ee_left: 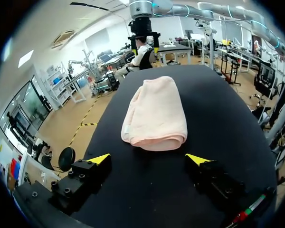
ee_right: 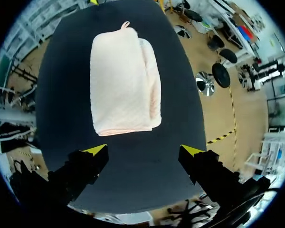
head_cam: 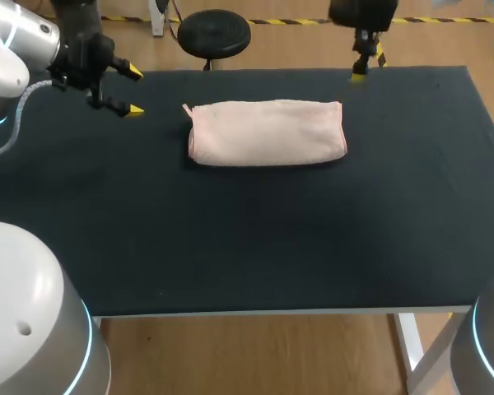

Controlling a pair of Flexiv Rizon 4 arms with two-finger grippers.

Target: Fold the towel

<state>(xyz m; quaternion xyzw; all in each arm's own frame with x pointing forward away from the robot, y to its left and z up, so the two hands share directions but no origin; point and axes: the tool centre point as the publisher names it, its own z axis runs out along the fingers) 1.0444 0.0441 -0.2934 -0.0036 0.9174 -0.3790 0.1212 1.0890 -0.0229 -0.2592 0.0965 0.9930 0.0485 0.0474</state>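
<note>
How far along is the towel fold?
Looks done: the pink towel lies folded into a narrow bundle on the black table. In hand: nothing; left arm and right arm hold their jaws open, off its ends. Left: possibly another fold; cannot tell.

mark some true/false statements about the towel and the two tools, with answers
1. The towel lies folded on the black table. True.
2. The left tool is shut on the towel. False: it is open and stands apart from the towel, off its end.
3. The right tool holds a corner of the towel. False: it is open and holds nothing; the towel lies ahead of it.
4. A small loop sticks out at the towel's end nearer the left tool. True.
5. The towel is blue. False: it is pale pink.
</note>
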